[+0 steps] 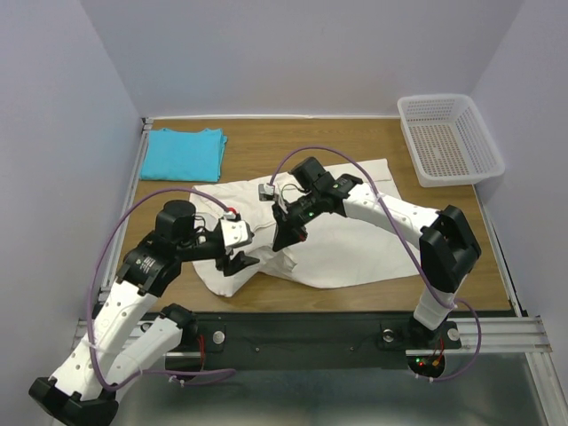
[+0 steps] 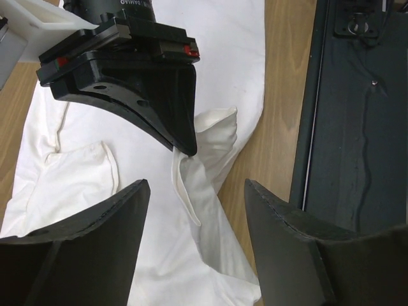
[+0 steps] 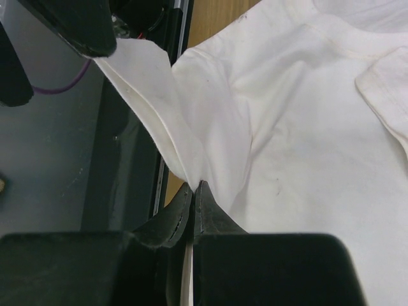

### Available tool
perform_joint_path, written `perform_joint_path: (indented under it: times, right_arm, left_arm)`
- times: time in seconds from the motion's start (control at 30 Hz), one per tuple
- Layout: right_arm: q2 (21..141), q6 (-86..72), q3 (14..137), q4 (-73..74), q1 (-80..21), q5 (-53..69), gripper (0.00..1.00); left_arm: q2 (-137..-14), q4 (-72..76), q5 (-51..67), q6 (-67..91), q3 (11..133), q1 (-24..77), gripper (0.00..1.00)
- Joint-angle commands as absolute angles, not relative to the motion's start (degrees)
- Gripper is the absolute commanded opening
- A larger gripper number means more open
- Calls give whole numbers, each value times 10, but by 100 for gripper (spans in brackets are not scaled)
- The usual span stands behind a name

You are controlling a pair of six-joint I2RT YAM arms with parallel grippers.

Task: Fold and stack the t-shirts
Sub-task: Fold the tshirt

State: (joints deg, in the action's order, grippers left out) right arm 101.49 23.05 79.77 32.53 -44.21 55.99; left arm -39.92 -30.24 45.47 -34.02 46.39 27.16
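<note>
Right tool (image 3: 194,188) clamped on raised fold of cream shirt (image 1: 351,248). Left tool (image 2: 196,188) apart, over its near-left edge. Blue shirt (image 1: 184,153) folded, far-left corner of surface (image 1: 293,146).

surface: light brown wooden table (image 1: 355,142) | middle: large cream off-white cotton t-shirt (image 1: 346,253), spread out, rumpled at near-left end | far left corner: smaller bright turquoise cotton t-shirt (image 1: 184,153), folded flat | far right corner: white perforated plastic basket (image 1: 461,177), upright

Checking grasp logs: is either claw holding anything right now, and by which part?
The right claw pinches the cream t-shirt by a hemmed edge; the left claw is open, holding nothing.
</note>
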Motion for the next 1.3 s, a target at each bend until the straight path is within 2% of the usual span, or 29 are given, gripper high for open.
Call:
perform_joint_path:
  times: [0.0, 0.2, 0.53, 0.77, 0.83, 0.93, 1.27]
  right_arm:
    - [991, 223, 827, 307, -438, 583, 1]
    - [989, 225, 817, 306, -438, 586, 1]
    - [991, 223, 819, 303, -438, 588, 1]
    - [991, 223, 818, 301, -439, 587, 1]
    - [991, 221, 818, 301, -438, 588, 1]
    - [993, 221, 818, 301, -438, 589, 1]
    - [999, 219, 824, 300, -437, 590, 1]
  left_arm:
    - [-424, -276, 445, -318, 475, 271, 70]
    - [-482, -295, 432, -306, 504, 274, 58]
    - [-544, -359, 357, -281, 588, 304, 52]
    - [-565, -431, 299, -287, 650, 348, 61]
    - [-565, -449, 274, -286, 664, 358, 69]
    - [-567, -491, 250, -306, 677, 366, 73]
    - [-587, -535, 207, -330, 650, 402, 73]
